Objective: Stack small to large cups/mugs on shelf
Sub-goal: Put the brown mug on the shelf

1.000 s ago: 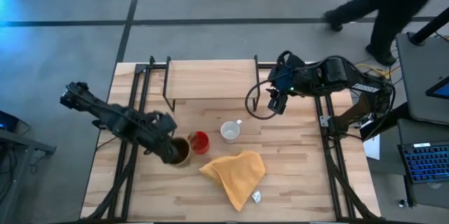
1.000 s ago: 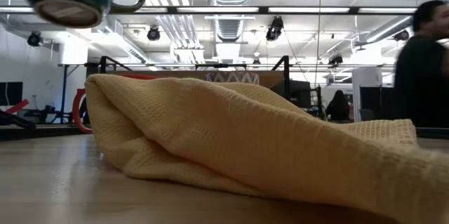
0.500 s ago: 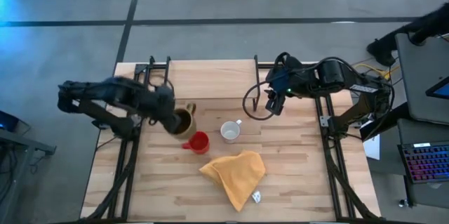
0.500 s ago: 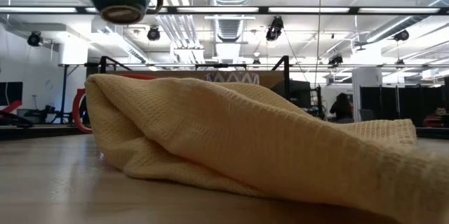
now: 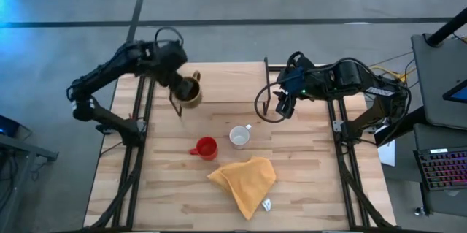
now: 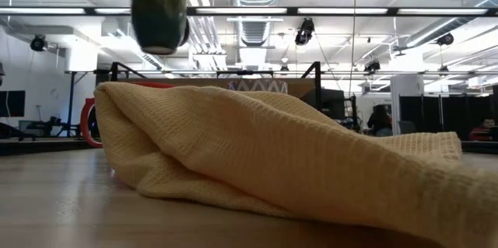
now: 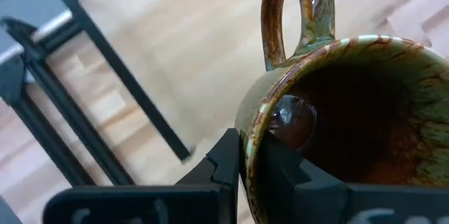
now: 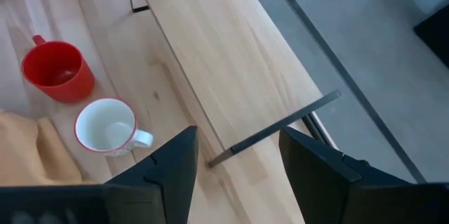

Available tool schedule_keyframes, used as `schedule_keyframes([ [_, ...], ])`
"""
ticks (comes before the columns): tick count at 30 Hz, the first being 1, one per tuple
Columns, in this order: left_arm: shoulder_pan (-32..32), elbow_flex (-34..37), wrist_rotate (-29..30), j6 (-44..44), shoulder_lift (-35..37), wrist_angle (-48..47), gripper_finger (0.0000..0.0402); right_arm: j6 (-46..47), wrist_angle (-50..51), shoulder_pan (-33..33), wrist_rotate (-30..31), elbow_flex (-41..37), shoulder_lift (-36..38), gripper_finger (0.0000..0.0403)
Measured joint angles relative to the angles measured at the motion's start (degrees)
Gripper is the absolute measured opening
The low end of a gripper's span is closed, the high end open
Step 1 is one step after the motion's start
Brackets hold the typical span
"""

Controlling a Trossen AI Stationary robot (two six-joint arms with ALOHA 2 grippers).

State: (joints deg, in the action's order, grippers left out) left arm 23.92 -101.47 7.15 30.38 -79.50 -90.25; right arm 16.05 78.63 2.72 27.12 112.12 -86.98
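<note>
My left gripper (image 5: 182, 85) is shut on the olive-brown mug (image 5: 191, 91) and holds it in the air over the left end of the light-wood shelf (image 5: 222, 83). The low view shows the mug (image 6: 159, 15) high up. The red mug (image 5: 206, 147) and the white mug (image 5: 239, 136) stand upright on the tabletop in front of the shelf. My right gripper (image 5: 280, 106) is open and empty at the shelf's right end; its wrist view shows the shelf (image 8: 231, 55), the red mug (image 8: 56, 73) and the white mug (image 8: 109, 126). My left gripper pinches the olive-brown mug's rim and wall (image 7: 247, 136), about a quarter turn round from the handle (image 7: 298, 13). One finger (image 7: 280, 168) is inside the mug and the other (image 7: 226, 159) is outside. The mug is lifted clear, about upright, its mouth up.
A yellow-orange cloth (image 5: 244, 178) lies bunched on the tabletop near the front edge and fills the low view (image 6: 296, 155). Black metal frame rails (image 5: 139, 145) run along the table's left and right sides.
My left gripper has carried the olive-brown mug from beside the red mug toward the table's far edge, until it hangs over the shelf's left end. The mug has turned from tilted to about upright. The red mug stays on the tabletop.
</note>
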Motion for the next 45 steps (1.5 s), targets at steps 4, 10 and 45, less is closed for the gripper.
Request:
schedule_keyframes([
  [4,4.97,-5.26,-1.08,-5.39,-3.81,0.22,0.0013,0.32,-0.06,0.02,-0.02,-0.01,0.0,0.0194],
  [10,11.75,-6.9,-2.15,-11.31,-8.05,0.21,0.0013,0.98,-0.18,0.02,-0.03,-0.11,-0.02,0.0194],
  [45,18.73,-0.61,-3.84,-18.87,-8.22,7.55,0.0013,0.28,-4.11,0.02,-0.01,-0.13,-0.04,0.0194],
])
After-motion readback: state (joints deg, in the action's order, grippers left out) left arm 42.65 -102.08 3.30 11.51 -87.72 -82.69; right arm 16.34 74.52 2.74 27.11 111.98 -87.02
